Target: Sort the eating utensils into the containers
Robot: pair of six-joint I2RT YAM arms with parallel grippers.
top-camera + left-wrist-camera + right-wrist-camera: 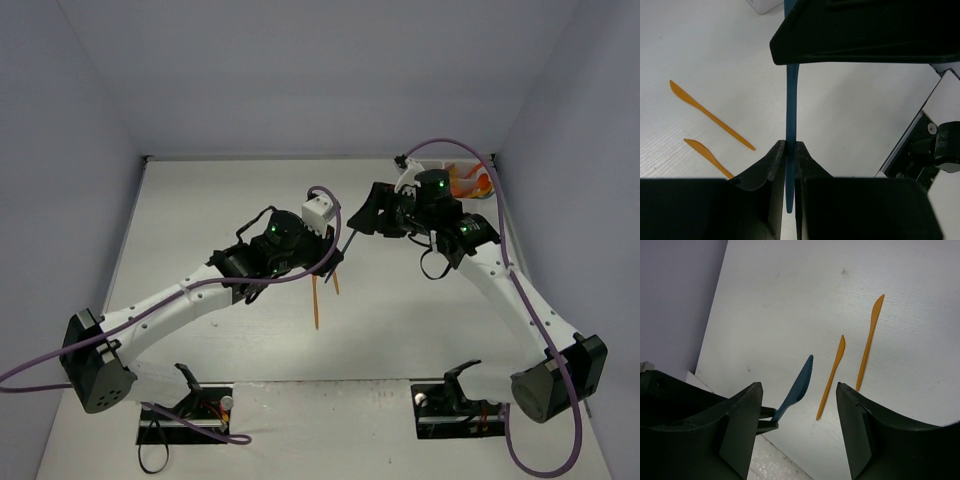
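Left fingers (767, 165) on teal knife (801, 381), seemingly serrated

Overhead camera looks down; close wrist cameras share the blue knife (791, 107).

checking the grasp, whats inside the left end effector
A teal-blue knife, pinched in the left end effector. From the left wrist, a dark body covers its far end.

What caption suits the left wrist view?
Left jaws shut on a teal knife; two orange knives lie on the table.
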